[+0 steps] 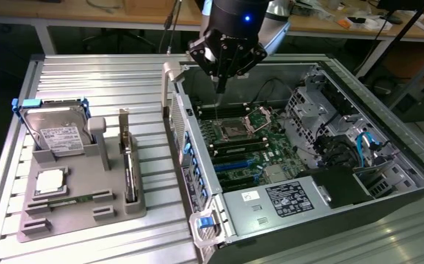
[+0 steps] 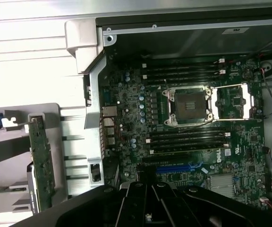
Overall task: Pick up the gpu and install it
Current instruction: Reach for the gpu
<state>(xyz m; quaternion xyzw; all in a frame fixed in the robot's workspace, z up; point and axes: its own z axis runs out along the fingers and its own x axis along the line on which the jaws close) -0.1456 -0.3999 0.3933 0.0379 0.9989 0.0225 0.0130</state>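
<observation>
Gpu [image 1: 128,165] stands on edge in a slot of the grey holder [image 1: 69,217] on the worktop [image 1: 87,71], to the exterior view's left of the open case [image 1: 271,65]. It's a thin green-brown card with a silver bracket at the far end. It's seen edge-on, so the fan face can't be made out. In the wrist view one end is hidden behind the arm [image 2: 79,210]. Jaws pinched together and empty, over the motherboard [image 1: 249,137], well apart from the gpu. Hard drive [image 1: 58,132] shares the holder.
</observation>
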